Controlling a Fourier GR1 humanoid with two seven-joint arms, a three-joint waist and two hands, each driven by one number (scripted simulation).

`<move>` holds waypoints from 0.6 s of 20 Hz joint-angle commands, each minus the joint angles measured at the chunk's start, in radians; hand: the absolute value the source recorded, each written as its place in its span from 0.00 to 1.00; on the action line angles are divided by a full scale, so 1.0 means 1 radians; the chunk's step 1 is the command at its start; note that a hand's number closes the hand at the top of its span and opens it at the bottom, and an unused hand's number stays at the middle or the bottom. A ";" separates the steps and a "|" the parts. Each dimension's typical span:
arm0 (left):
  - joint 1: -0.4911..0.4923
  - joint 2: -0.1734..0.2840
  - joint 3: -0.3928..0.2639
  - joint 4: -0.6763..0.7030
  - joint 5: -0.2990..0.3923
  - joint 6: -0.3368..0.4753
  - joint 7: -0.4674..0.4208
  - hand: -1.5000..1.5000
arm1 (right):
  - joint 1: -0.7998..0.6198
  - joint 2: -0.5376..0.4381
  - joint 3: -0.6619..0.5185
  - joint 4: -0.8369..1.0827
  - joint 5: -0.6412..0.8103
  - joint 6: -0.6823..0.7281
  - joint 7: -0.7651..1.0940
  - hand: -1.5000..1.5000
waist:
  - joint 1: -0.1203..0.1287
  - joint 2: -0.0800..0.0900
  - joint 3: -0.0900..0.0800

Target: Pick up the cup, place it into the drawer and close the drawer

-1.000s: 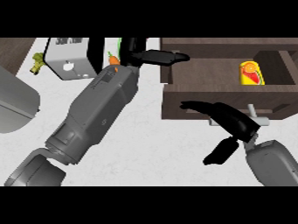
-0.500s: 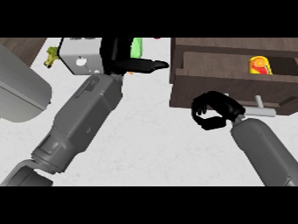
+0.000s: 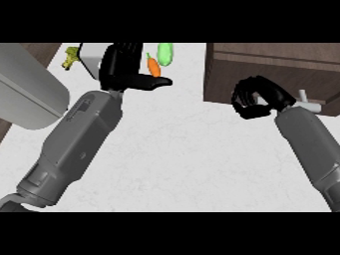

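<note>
So the dark brown wooden drawer (image 3: 283, 74) looks pushed shut, with the curled, empty right hand (image 3: 257, 97) up against its front by the pale handle (image 3: 310, 101). No cup visible, presumably inside. Left hand (image 3: 124, 69) rests open over the white speckled surface (image 3: 187, 149). Basically done, I'd say.

Orange carrot (image 3: 153, 66) on white counter (image 3: 180, 149), pale green veg (image 3: 165, 54) just beside it twd top edge. Small yellow-green item (image 3: 71, 57) at upper left, next to white boxy object (image 3: 91, 57). Grey curved appliance (image 3: 18, 92) far left
</note>
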 commanded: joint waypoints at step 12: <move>0.062 0.045 -0.013 -0.078 0.011 -0.084 0.029 0.00 | -0.167 -0.131 -0.140 0.069 -0.089 0.020 0.043 1.00 | 0.076 0.025 -0.005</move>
